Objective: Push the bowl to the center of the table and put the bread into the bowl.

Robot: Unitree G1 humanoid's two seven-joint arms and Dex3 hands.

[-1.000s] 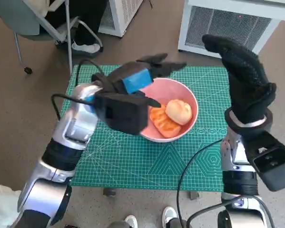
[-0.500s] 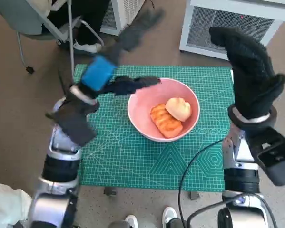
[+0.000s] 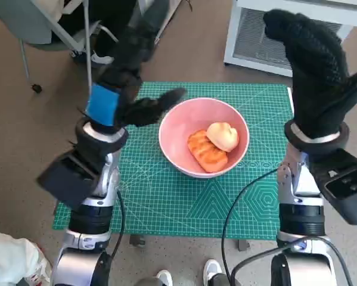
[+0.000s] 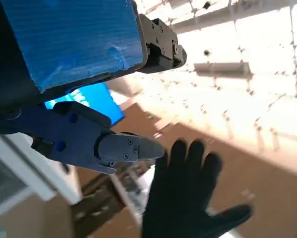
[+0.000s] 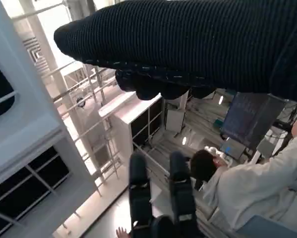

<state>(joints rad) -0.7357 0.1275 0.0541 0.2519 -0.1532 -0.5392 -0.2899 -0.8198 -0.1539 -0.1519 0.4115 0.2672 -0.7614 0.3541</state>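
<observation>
Head view shows the pink bowl (image 3: 204, 137) sitting near the middle of the green cutting mat (image 3: 166, 196) that covers the table, with two pieces of food inside it: a pale round bread roll (image 3: 223, 136) toward 3 o'clock and an orange, ridged piece of bread (image 3: 207, 151) toward 6 o'clock, touching each other. The orange piece lies with its long axis running from about 10 to 4 o'clock. Judging by this, both parts of the task look done.

The left hand (image 3: 129, 77) is raised above the table at about 9 to 10 o'clock from the bowl, fingers spread and pointing away, holding nothing; one dark finger reaches toward the bowl's rim but appears to be above it, not touching. The right hand (image 3: 318, 65) is lifted high at about 2 o'clock from the bowl, fingers loosely apart and empty. The left hand is the nearer of the two to the bowl. If any move remains, it would likely be drawing both arms clear.

The mat carries a printed grid and some small markings along its near edge, too small to read. No brand or label is legible anywhere.
</observation>
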